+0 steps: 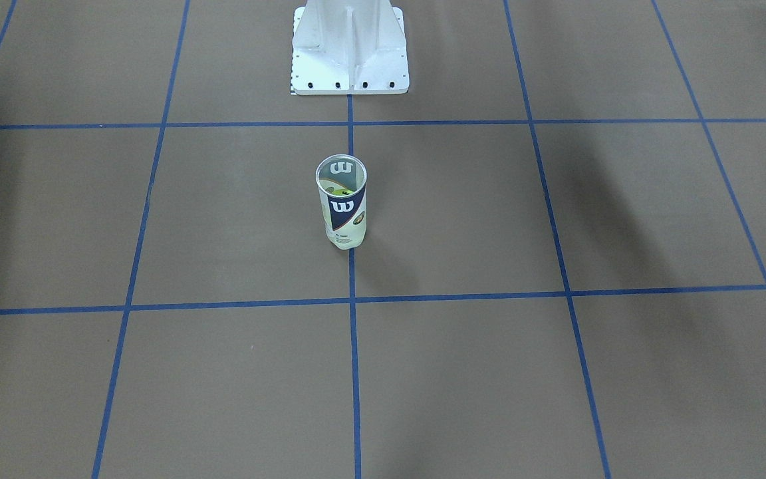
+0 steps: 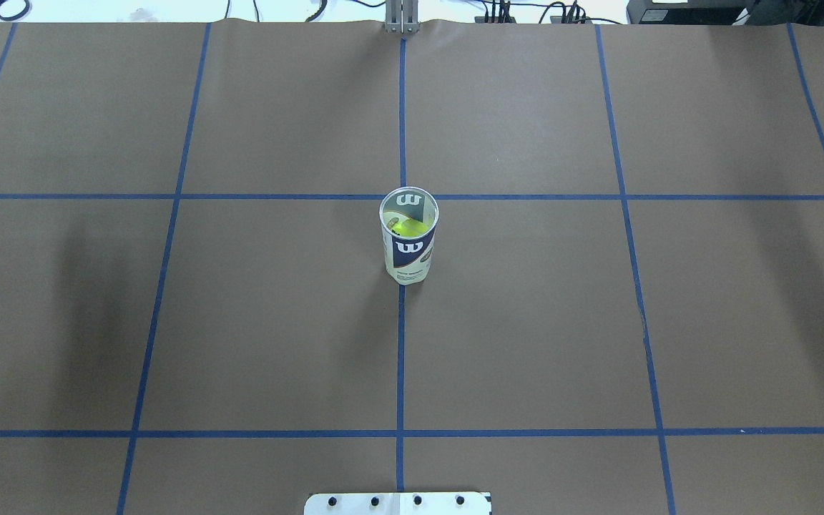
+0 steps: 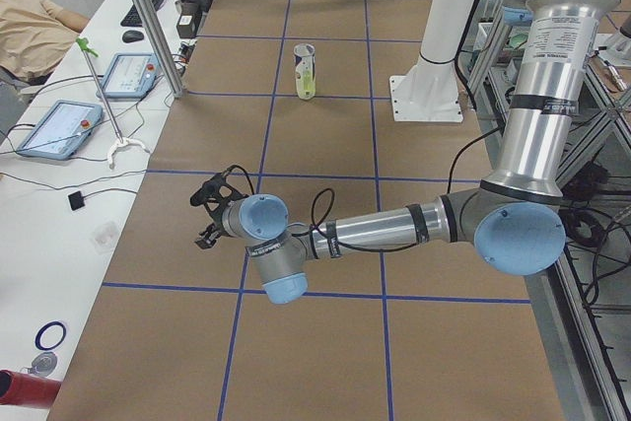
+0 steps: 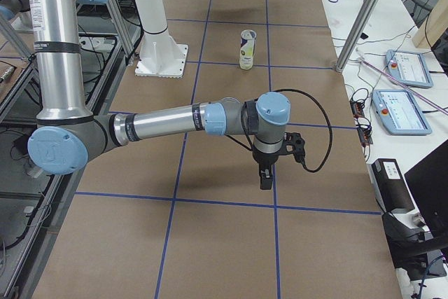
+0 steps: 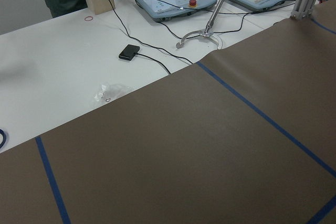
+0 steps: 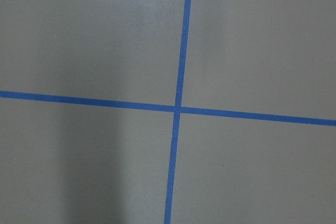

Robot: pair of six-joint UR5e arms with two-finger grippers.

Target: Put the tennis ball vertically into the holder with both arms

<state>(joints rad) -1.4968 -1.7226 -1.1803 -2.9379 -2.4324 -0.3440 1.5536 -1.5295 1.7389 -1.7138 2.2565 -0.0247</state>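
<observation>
Clear plastic with a white and navy label, the holder (image 2: 409,247) stands upright at the middle of the brown table (image 2: 254,322). It sits right on the blue tape line (image 2: 400,357) that runs down the table's centre. Its top is open, and a yellow-green tennis ball (image 2: 410,227) shows inside it. The left gripper (image 3: 210,212) hangs well apart from the holder, near the table's edge beside a white bench (image 3: 49,244). The right gripper (image 4: 264,173), also well apart, points down at brown paper. Both grippers are spread open. A white pedestal base (image 1: 350,53) stands behind the holder.
</observation>
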